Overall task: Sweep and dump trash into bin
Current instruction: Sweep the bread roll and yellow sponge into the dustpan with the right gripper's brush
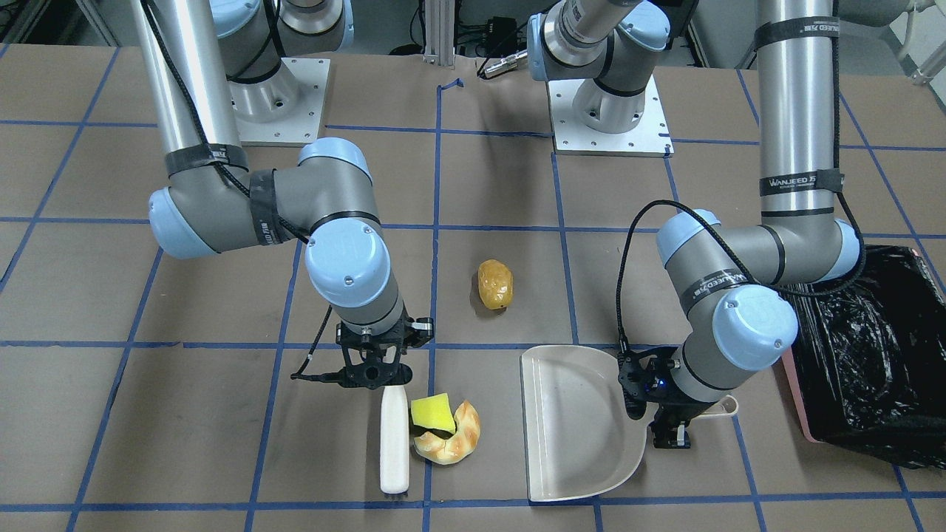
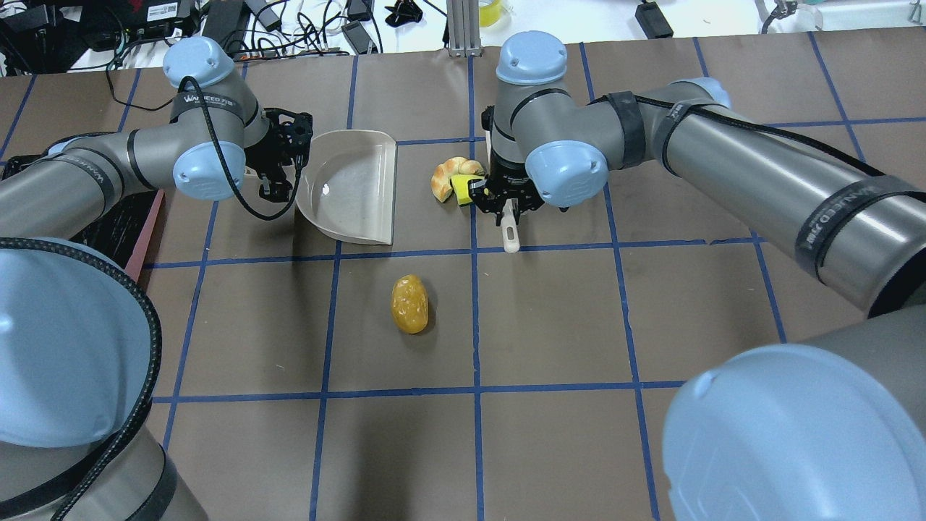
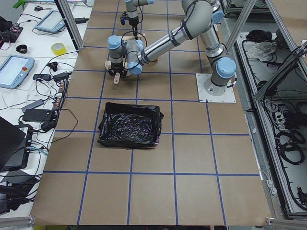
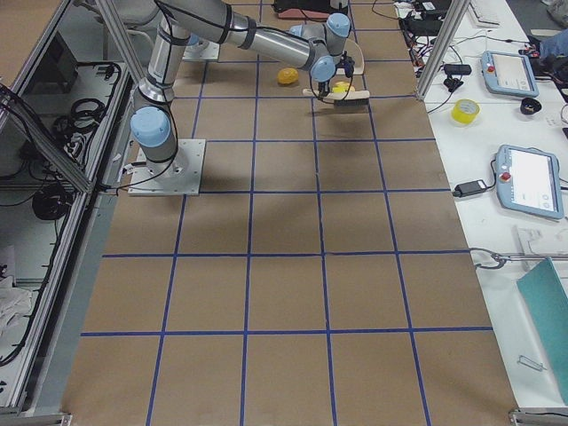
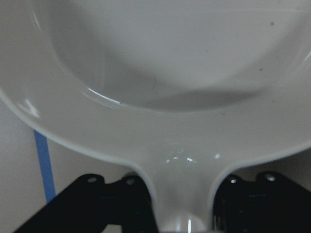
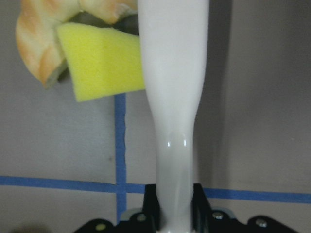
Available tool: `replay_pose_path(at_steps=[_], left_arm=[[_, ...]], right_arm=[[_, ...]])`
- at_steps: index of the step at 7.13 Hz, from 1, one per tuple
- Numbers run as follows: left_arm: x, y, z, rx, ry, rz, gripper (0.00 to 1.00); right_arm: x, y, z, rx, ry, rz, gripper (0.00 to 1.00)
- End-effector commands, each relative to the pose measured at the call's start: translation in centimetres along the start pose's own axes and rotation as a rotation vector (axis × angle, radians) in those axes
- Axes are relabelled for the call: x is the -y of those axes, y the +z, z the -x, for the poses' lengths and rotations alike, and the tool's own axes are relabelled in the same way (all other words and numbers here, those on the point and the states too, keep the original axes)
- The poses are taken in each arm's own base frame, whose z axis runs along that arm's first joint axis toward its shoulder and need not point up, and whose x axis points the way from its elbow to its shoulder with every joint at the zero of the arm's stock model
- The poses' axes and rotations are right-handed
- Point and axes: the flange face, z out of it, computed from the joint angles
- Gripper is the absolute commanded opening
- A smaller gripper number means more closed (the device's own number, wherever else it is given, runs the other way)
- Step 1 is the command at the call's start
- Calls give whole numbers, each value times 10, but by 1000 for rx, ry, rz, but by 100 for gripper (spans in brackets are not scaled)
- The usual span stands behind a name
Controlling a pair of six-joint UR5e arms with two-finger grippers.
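Note:
The trash is three pieces. A yellow-brown potato (image 1: pixel 495 284) lies alone mid-table (image 2: pixel 409 304). A golden croissant (image 1: pixel 460 437) and a yellow-green wedge (image 1: pixel 432 414) lie together, touching the cream brush (image 1: pixel 394 443). My right gripper (image 1: pixel 373 369) is shut on the brush handle (image 6: pixel 172 97), with the wedge (image 6: pixel 104 68) against the brush's side. My left gripper (image 1: pixel 669 421) is shut on the handle of the cream dustpan (image 1: pixel 576 421), which lies flat and empty (image 5: pixel 170 73), its open edge facing the croissant. The bin (image 1: pixel 865 362), pink with a black bag, stands beyond my left arm.
The brown table carries a grid of blue tape lines (image 2: pixel 474 325). Both arm bases (image 1: pixel 606 111) stand at the table's robot side. The bin also shows in the exterior left view (image 3: pixel 129 125). Monitors and cables lie off the table's operator side (image 4: pixel 528 177).

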Motion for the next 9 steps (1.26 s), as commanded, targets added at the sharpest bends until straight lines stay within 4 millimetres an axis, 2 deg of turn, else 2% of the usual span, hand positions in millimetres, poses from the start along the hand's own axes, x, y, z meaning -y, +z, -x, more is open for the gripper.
replay_pose_path(at_steps=[1,3,4,6,7,8,9], left_arm=[[0,2,0,-4,0,0,0],[1,6,-1,-19,0,-2,0],[1,7,-1,-20,0,-2,0],[1,7,-1,-20,0,-4,0],[1,5,-2,-20,1,-4,0],[1,3,-2,-17,4,-3,0],[1,5,-3,-20,7,-4,0]], right_arm=[[2,15,58,2,42,-16,0],[-1,14,117,18,102,-45,0],[-11,19,145,40,128,-38,0],[-14,14,185,78,186,-51,0],[-20,9,201,85,196,-56,0],[-24,0,204,100,201,-49,0],[-27,-14,198,81,186,-32,0]])
